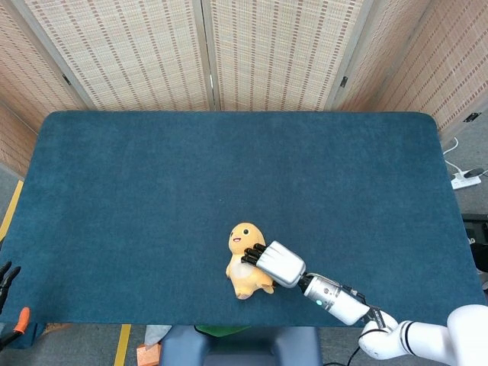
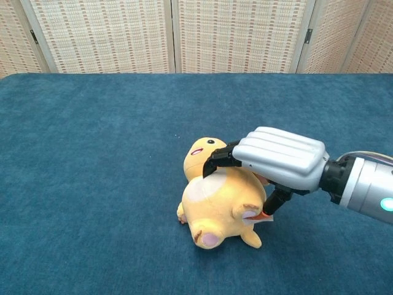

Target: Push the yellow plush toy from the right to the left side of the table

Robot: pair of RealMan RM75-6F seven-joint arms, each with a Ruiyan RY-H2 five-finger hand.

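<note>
The yellow plush toy (image 1: pixel 243 263) lies on the blue table (image 1: pixel 152 191), near the front edge and about midway from left to right. In the chest view the toy (image 2: pixel 215 206) is on its back with its feet toward me. My right hand (image 1: pixel 274 264) presses against the toy's right side, fingers laid over its neck and belly, gripping it with the thumb. In the chest view the right hand (image 2: pixel 277 158) covers the toy's upper right part, with its thumb below. Only dark fingers and an orange thumb tip of my left hand (image 1: pixel 7 276) show, off the table's left front corner.
Woven folding screens (image 1: pixel 206 53) stand behind the table's far edge. A white power strip (image 1: pixel 465 179) lies on the floor to the right. Bare blue cloth stretches leftward from the toy (image 2: pixel 86 184).
</note>
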